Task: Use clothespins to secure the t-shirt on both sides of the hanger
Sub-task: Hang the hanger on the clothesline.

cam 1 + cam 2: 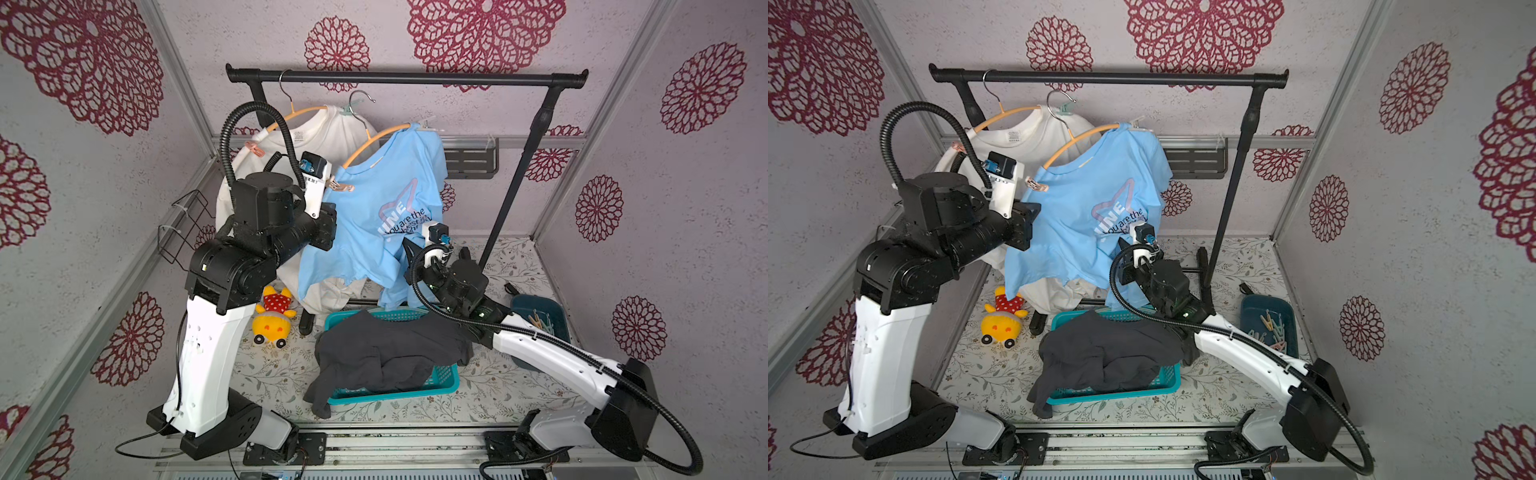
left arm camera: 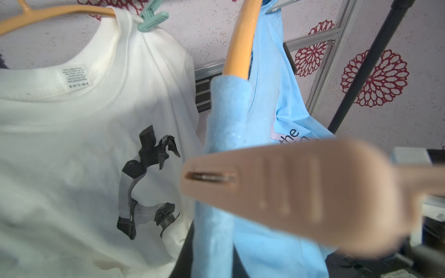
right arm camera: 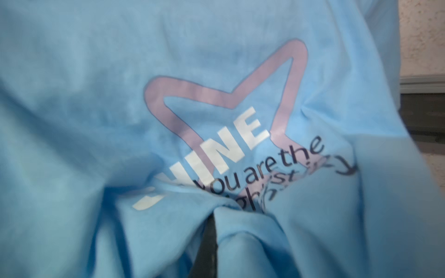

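My left gripper point(image 1: 331, 182) pinches the blue shirt just below a pink clothespin point(image 2: 289, 190) at its shoulder. My right gripper point(image 1: 409, 251) is clamped tight on its front, beneath the lettering point(image 3: 240, 154).

Right gripper point(image 3: 209, 240) is buried in the bunched blue t-shirt point(image 3: 96, 96): only a dark sliver shows between folds, fingers hidden. Print just past it is crumpled, lower text line unreadable. Pink clothespin point(image 2: 289, 187) at the left gripper point(image 1: 332, 183) is a close-up blur, tail cut by the frame edge. Spare clothespins point(image 1: 1273, 328), well back from the right gripper, are too small to count and part-hidden by its arm. Dark garment point(image 1: 386, 349) covers most of the teal basket point(image 1: 451, 380).
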Available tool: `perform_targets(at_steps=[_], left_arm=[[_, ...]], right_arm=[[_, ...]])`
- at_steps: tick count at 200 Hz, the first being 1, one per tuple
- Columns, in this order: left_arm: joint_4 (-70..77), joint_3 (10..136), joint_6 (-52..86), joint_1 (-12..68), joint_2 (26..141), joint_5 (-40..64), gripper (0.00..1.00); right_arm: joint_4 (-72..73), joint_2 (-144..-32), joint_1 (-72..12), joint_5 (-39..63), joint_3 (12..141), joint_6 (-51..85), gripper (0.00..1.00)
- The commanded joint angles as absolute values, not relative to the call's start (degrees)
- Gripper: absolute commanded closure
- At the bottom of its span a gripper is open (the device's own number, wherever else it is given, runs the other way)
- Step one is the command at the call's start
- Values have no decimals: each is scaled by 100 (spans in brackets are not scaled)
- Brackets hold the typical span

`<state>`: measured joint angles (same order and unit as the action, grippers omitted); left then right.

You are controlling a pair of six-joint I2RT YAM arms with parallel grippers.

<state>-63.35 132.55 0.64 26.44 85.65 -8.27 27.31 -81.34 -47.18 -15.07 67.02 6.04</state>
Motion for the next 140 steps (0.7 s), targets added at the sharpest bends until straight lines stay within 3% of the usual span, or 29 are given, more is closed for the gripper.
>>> perform_targets(at_steps=[1, 69, 140], left_arm=[[-5472, 13515, 137, 2480, 8563, -862, 100], [-5399, 13995, 1, 2107, 9098, -1009, 100], [-5208, 14320, -209, 1934, 9563, -1287, 100]], right_arm=[[3431, -8331, -4668, -1649, 7104, 448, 100], [4291, -9408, -4598, -1496, 7494, 9, 100], [4284, -10157, -4388, -1310, 7772, 117, 100]])
